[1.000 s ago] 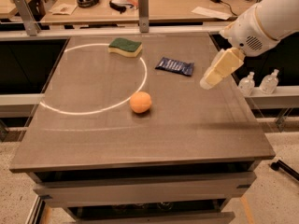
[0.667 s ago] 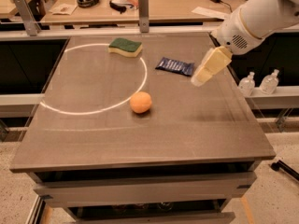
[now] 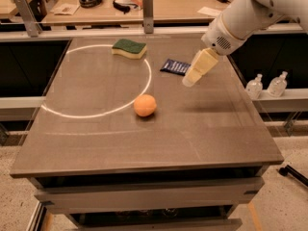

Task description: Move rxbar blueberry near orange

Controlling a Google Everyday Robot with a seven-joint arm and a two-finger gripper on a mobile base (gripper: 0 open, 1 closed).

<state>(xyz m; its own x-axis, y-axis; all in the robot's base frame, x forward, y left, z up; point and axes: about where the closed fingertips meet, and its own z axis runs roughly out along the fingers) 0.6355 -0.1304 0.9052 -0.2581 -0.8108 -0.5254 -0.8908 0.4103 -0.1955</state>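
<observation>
Gripper (image 3: 188, 82) shifted left from bench (image 3: 216, 129) right edge, now hung just beside bar (image 3: 175, 67); opening cannot be told, nothing seen held. Bar untouched toward far edge, apart from orange (image 3: 145, 105). Grasp judged imminent

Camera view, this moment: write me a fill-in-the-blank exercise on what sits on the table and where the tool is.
The tool hovers over the table, just beside the rxbar blueberry, whose wrapper is dark ____.
The sponge has a yellow base and a ____ top.
Counting bar, sponge and orange, ____ things lie on the table.
Of those, the one nearest the table's front edge is the ____.
Missing words: blue; green; three; orange.
</observation>
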